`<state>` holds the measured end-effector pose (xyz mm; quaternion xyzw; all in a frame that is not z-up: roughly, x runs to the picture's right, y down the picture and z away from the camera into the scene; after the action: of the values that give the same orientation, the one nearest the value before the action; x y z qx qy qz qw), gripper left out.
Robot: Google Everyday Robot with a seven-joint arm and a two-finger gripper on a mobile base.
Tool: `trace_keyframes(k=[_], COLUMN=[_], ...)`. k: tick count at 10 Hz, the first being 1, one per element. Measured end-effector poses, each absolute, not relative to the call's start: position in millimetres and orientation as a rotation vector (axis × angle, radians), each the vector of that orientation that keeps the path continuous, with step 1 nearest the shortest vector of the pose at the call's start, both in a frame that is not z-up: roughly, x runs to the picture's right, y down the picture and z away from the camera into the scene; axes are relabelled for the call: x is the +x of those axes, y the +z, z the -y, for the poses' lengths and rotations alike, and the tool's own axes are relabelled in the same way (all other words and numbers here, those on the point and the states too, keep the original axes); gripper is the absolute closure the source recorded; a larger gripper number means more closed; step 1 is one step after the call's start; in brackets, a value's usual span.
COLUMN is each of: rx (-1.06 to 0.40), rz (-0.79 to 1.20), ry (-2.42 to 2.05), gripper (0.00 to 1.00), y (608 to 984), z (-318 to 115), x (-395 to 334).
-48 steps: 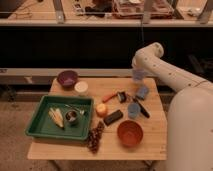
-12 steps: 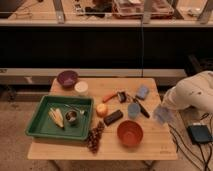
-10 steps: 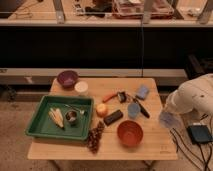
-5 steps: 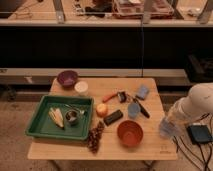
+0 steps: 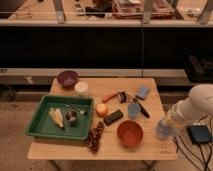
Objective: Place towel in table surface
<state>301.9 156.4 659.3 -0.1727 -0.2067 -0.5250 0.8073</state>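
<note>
A small grey-blue towel hangs bunched at the end of my white arm. My gripper is shut on it, above the right front corner of the light wooden table surface. The towel's lower end is at or just over the tabletop; I cannot tell whether it touches. The arm reaches in from the right, beyond the table's edge.
A red-brown bowl sits just left of the towel. Further left are a blue cup, a squarish blue-grey block, a black bar, an orange, a green tray and a purple bowl. A dark box lies on the floor at right.
The arm has swung toward the table's front right corner, carrying the towel forward and to the right. Nothing on the table has shifted.
</note>
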Motion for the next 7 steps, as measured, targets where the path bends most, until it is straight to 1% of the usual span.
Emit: trace_keyframes(k=[4,7], rx=[-0.379,-0.374], rz=[0.573,0.623], ry=[-1.096,-1.097], gripper=[1.0,1.0], y=[682,706], z=[-184,-198], x=[273,255])
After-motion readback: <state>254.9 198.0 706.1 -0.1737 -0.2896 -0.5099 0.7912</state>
